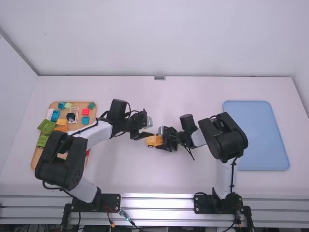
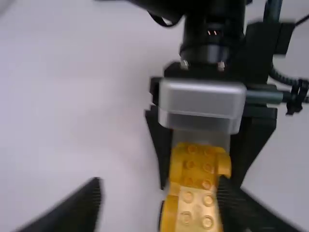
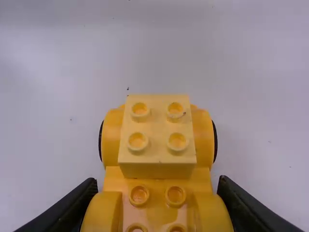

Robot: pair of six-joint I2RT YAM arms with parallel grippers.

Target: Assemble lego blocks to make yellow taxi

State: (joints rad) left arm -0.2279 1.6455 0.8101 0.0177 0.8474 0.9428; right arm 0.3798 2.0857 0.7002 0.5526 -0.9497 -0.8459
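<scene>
Fingers of the right gripper [image 1: 161, 139], we note, are closed on the orange-yellow taxi base [image 1: 153, 140], one against each side, at its fenders. In the right wrist view we distinguish a paler yellow block [image 3: 157, 150], four studs uppermost, seated on the far end of the base between two dark-rimmed wheels; nearer the gripper, bare studs run along the base. The left gripper [image 1: 150, 134] stands wide, its two fingers well apart, at the opposite end of the base; whether either finger touches the base or the block, we cannot tell. We locate the whole assembly near the middle of the white counter [image 1: 120, 179], between the two grippers. At the left we find a tan tray [image 1: 35, 158], partly covered by the left arm [image 1: 94, 135]. In it we count among the loose parts two large green pieces [image 1: 47, 126], several blue blocks [image 1: 55, 115], a red block [image 1: 85, 111], a yellow block [image 1: 62, 122], an orange piece [image 1: 61, 128] and a black piece [image 1: 71, 117]. At the right, beyond the right arm [image 1: 223, 137], we mark a pale blue tray [image 1: 260, 140] lying flat on the counter.
</scene>
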